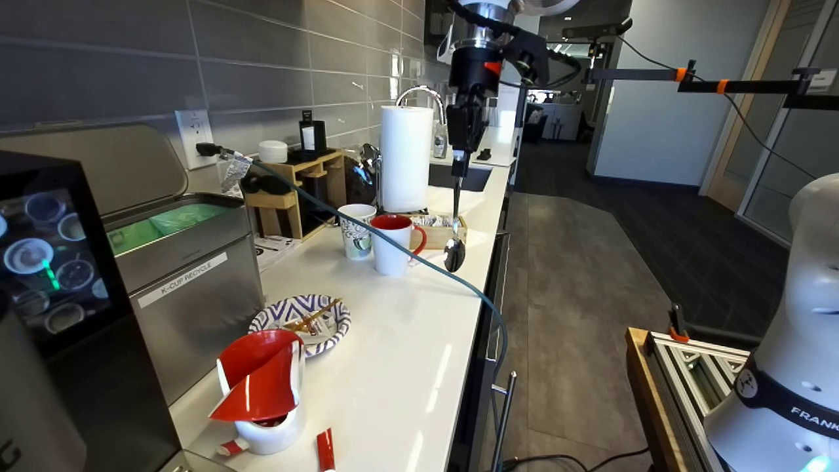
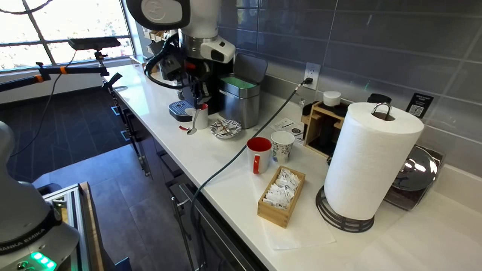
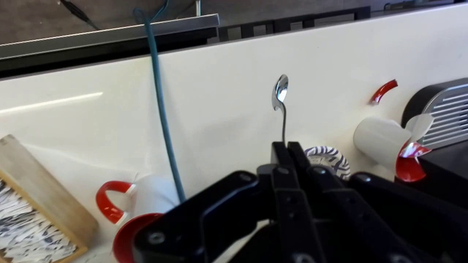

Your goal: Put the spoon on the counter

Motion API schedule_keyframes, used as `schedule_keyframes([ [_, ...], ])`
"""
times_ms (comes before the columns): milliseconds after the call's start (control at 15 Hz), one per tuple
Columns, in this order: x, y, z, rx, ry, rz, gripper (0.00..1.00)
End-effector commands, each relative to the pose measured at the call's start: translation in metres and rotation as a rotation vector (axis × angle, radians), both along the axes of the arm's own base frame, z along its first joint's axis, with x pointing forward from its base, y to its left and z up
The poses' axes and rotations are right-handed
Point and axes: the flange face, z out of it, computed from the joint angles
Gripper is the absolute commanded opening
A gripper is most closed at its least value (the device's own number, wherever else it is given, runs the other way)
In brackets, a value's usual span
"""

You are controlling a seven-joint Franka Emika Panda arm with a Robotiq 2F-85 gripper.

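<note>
The slim metal spoon (image 1: pixel 454 254) hangs bowl-down from my gripper (image 1: pixel 460 165). It also shows in an exterior view (image 2: pixel 192 131) and in the wrist view (image 3: pixel 281 89). My gripper's black fingertips (image 3: pixel 286 143) are shut on the end of the spoon's handle, and the handle's top is hidden between them. In an exterior view the gripper (image 2: pixel 197 101) points down over the white counter (image 2: pixel 169 137). The spoon's bowl is over the counter (image 3: pixel 219 95) and looks apart from it; the gap is hard to judge.
A teal cable (image 1: pixel 419 259) crosses the counter. Near it stand a red-lined mug (image 2: pixel 259 154), a paper cup (image 2: pixel 282 146), a wooden packet box (image 2: pixel 281 195) and paper towels (image 2: pixel 371 162). A patterned bowl (image 1: pixel 337 324), a broken-looking red-and-white mug (image 1: pixel 278 426) and a red piece (image 1: pixel 325 449) lie farther along.
</note>
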Motion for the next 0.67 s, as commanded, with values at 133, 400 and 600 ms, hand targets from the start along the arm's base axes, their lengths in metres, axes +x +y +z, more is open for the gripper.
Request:
schedule_keyframes([
  [133, 0.002, 0.022, -0.038, 0.196, 0.048, 0.095, 0.01],
  [400, 0.01, 0.018, -0.069, 0.323, 0.115, 0.12, 0.01],
  [600, 0.007, 0.017, -0.074, 0.289, 0.128, 0.107, 0.04],
])
